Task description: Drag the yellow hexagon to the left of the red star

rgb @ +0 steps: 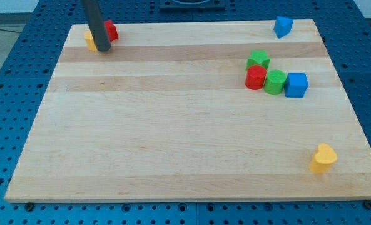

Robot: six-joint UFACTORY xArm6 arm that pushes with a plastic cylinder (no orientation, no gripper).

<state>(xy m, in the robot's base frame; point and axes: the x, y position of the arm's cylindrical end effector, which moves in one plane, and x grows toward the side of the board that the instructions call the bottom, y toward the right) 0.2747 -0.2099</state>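
Note:
My dark rod comes down at the view's top left, and my tip (103, 48) rests on the board. A yellow block (89, 40), mostly hidden behind the rod, shows just left of the tip; its shape cannot be made out. A red block (111, 29), also partly hidden, sits just right of the rod and a little higher. The yellow block lies left of and slightly below the red one. Both are near the board's top left corner.
The wooden board (172, 125) lies on a blue pegboard. A cluster at the right holds a green block (258, 59), a red cylinder (255, 77), a green cylinder (274, 82) and a blue cube (296, 84). A blue block (283, 26) sits at top right, a yellow heart (323, 157) at bottom right.

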